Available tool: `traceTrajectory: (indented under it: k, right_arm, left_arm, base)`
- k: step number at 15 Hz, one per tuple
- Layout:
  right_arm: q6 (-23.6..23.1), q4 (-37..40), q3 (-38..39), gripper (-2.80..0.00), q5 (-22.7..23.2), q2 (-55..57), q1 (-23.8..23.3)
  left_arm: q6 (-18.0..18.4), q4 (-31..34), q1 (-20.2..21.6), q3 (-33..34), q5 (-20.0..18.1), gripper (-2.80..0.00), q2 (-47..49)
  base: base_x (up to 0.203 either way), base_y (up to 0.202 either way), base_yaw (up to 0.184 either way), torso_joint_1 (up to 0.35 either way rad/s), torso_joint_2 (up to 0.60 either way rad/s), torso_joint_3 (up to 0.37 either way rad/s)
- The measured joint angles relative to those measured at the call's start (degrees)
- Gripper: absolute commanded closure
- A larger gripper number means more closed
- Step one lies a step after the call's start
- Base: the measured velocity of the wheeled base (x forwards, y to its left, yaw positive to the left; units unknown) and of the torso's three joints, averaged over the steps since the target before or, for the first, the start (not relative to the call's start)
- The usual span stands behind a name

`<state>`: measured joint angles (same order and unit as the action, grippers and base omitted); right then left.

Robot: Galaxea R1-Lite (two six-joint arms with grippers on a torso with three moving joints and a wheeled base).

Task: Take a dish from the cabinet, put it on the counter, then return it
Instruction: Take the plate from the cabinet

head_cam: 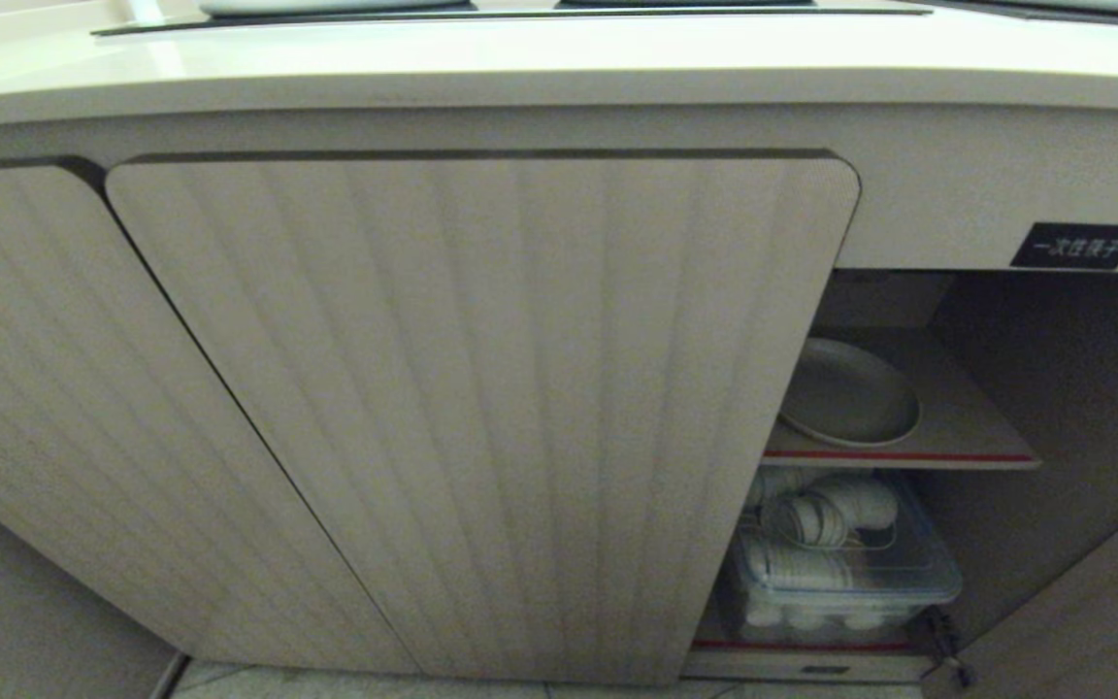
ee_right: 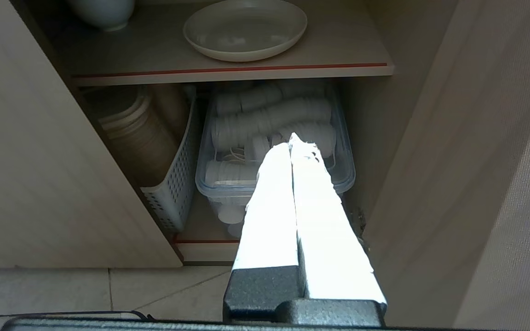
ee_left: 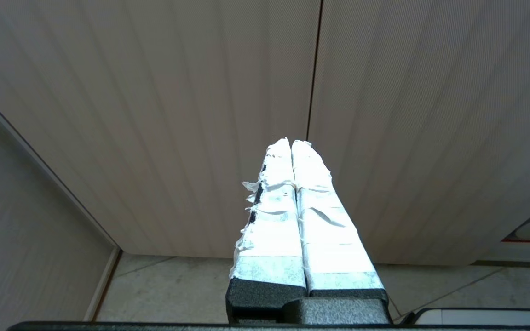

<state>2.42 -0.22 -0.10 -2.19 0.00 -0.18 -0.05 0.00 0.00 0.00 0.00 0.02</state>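
Off-white and round, the dish [head_cam: 848, 393] lies flat on the upper shelf [head_cam: 967, 442] inside the cabinet [head_cam: 1054, 408], near the shelf's red-striped front edge. Below it sits a clear box [head_cam: 850, 573] full of white cups, with a white basket [ee_right: 173, 184] beside it. One ribbed beige door [head_cam: 481, 408] covers the opening's left part. A black label [head_cam: 1076, 245] hangs above. The cream counter [head_cam: 520, 68] runs along the top, and pale floor tiles [ee_right: 85, 289] lie below. The right gripper [ee_right: 291, 143] points at the cups, fingers pressed together, holding nothing. The left gripper [ee_left: 291, 142] faces the doors, fingers together too.
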Motion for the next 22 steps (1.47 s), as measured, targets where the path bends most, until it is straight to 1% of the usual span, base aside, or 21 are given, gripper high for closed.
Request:
traceTrajectory:
  k: [22]
  right_arm:
    - [-0.34,0.0,0.0,0.0,-0.01,0.0,0.0]
  left_arm:
    - [0.0,0.0,0.0,0.0,0.0,0.0,0.0]
  base:
    - [0.0,0.0,0.0,0.0,0.0,0.0]
